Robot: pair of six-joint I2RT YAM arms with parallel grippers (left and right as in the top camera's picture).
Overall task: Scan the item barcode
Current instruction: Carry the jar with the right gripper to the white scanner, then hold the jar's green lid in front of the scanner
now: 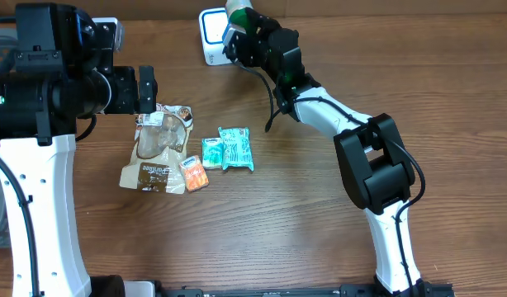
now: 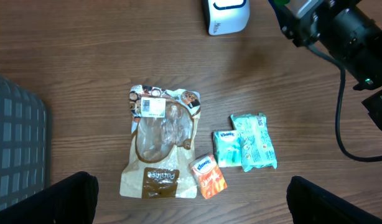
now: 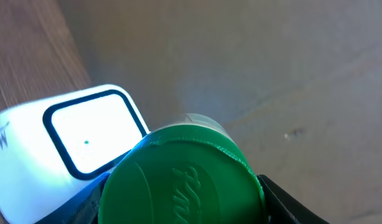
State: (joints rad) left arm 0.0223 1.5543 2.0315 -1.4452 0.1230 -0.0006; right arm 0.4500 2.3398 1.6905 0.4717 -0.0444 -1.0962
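My right gripper (image 1: 239, 33) (image 3: 185, 204) is shut on the item, a container with a round green lid (image 3: 181, 177) (image 1: 237, 11). Its dark fingers press on either side of the lid. It holds the item right beside the white barcode scanner (image 1: 210, 37) (image 3: 85, 134) (image 2: 227, 15) at the table's back edge, and the scanner's window glows white. No barcode shows on the item. My left gripper (image 1: 146, 91) (image 2: 191, 202) hovers wide open, with nothing between its fingers, above a brown snack bag (image 1: 158, 148) (image 2: 160, 149).
Next to the bag lie two teal tissue packs (image 1: 235, 148) (image 2: 256, 142) and an orange one (image 1: 194, 173) (image 2: 208, 176). A grey gridded basket (image 2: 17, 143) stands at the left. The right arm (image 2: 346, 37) reaches across the back of the table.
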